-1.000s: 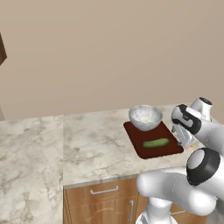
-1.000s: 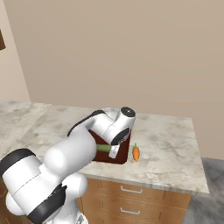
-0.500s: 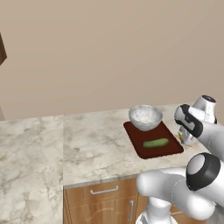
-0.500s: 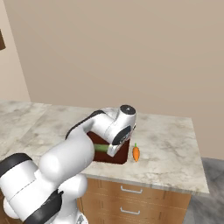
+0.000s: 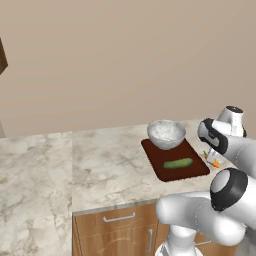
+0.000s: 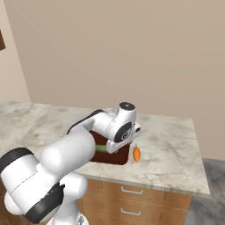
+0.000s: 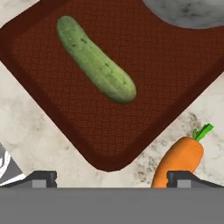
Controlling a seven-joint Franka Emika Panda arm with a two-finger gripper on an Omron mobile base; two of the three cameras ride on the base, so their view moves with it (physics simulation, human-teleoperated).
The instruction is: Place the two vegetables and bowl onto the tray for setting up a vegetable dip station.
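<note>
on the tray (image 5: pixel 199 170) the cucumber (image 5: pixel 178 163) lies flat and the bowl (image 5: pixel 166 134) sits at the back end, same as a second ago. what changed: arm swung right, away from the tray centre, and the pincer (image 7: pixel 111 177) now hangs over the tray's near corner, jaws released wide, grasping nothing. carrot (image 6: pixel 136 154) is on the desk (image 6: pixel 176 149) just beside the tray edge, off it, green tip pointing away. judgement: two of three done, carrot is next. nothing else on the desk near it; tray rim close to the carrot could foul one finger on descent.
</note>
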